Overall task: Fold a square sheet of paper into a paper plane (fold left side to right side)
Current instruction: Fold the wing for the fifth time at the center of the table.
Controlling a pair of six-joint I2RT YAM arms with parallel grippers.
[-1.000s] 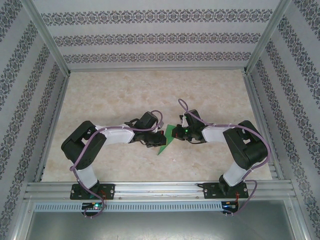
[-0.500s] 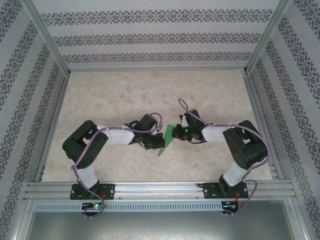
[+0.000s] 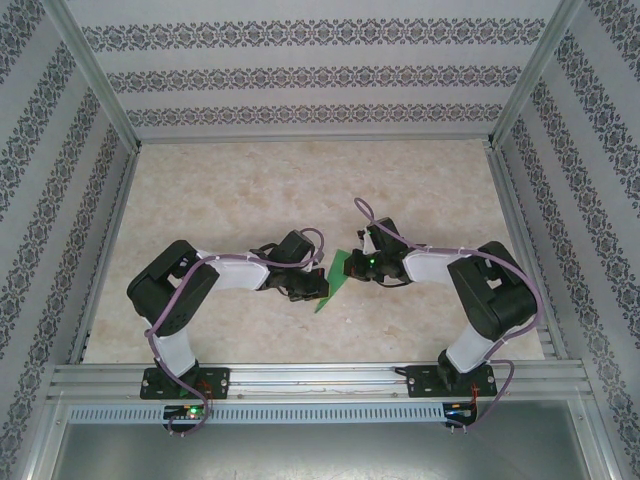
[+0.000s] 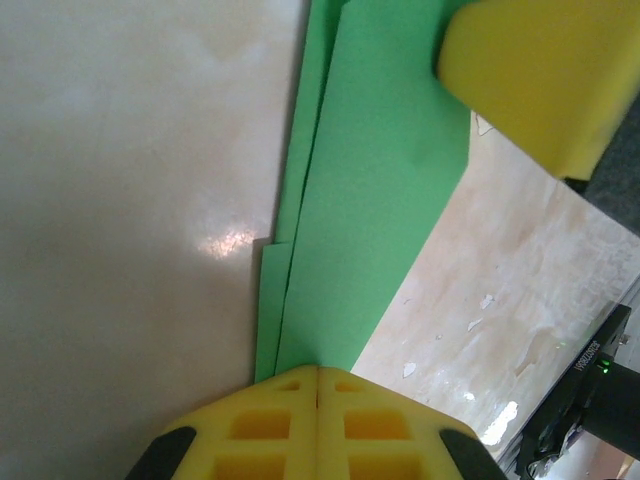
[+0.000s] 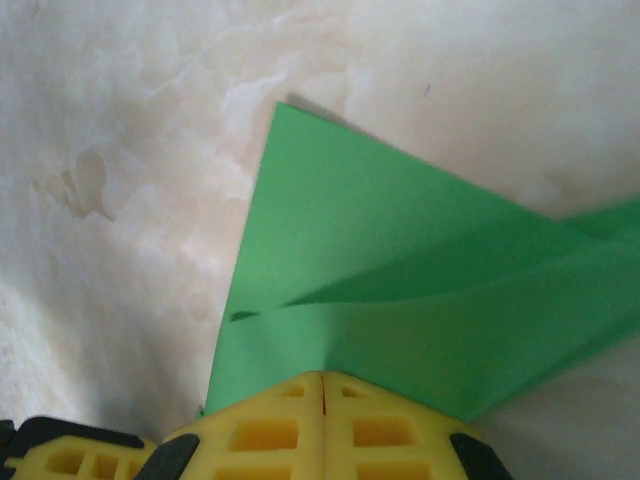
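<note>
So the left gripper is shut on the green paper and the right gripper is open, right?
No: the right gripper is shut on the green paper too, as the right wrist view shows. The left gripper is shut on it.

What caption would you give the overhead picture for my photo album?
Meeting over the pale table, left claw and right claw each pinch the folded green paper.
</note>
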